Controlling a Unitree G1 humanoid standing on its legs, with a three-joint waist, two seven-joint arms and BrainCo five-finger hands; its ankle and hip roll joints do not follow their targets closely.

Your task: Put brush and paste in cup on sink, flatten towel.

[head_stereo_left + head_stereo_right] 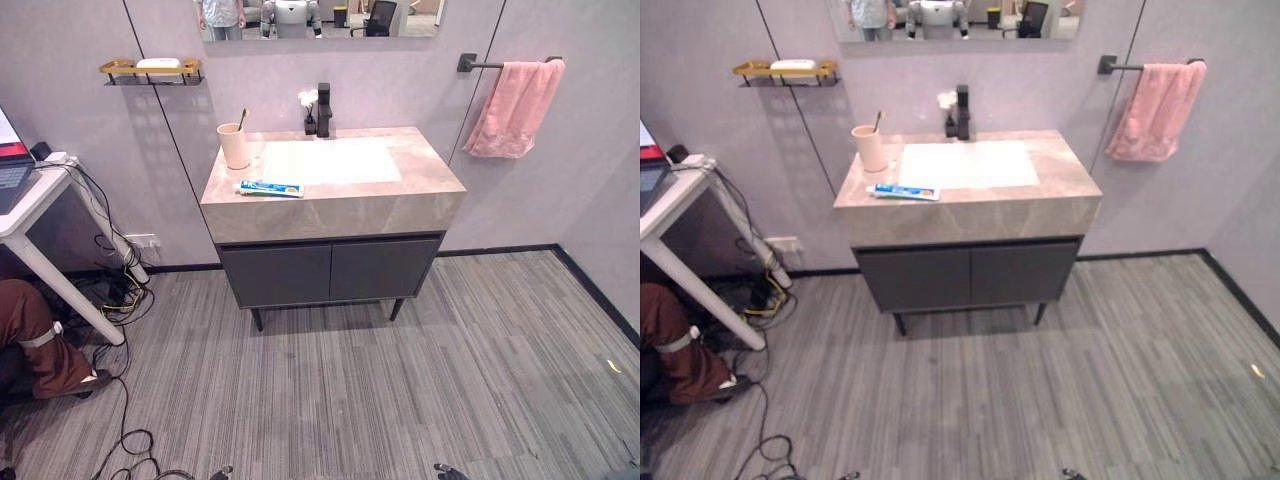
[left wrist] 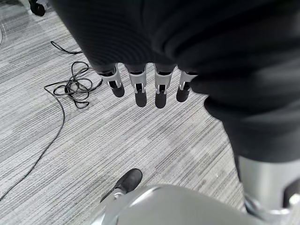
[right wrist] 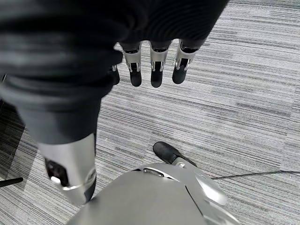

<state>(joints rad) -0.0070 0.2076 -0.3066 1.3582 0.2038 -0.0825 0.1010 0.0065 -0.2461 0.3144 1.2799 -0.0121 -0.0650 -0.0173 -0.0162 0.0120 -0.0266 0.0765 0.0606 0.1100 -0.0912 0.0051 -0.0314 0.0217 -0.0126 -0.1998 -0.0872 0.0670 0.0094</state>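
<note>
- Sink: a white basin set into a stone-look vanity top, above a dark grey cabinet with two doors, standing against the wall.
- Cup: pale pink, upright on the vanity top beside the basin's left edge.
- Brush: its handle stands in the cup and leans toward the faucet, which is black and rises behind the basin.
- Paste: a blue-and-white tube lying flat on the vanity top, near the front edge, in front of the cup and apart from it.
- Towel: pink, hanging bunched and uneven over a dark wall bar to the right of the vanity.
- Left hand: hangs over the striped grey floor, fingers straight and loosely spread, holding nothing.
- Right hand: likewise hangs over the floor, fingers straight and relaxed, empty.
- Shelf: a small gold wall shelf left of the vanity, carrying a white item too small to identify.
- Desk: a white desk at the far left; a person's brown-clad leg shows beneath it.
</note>
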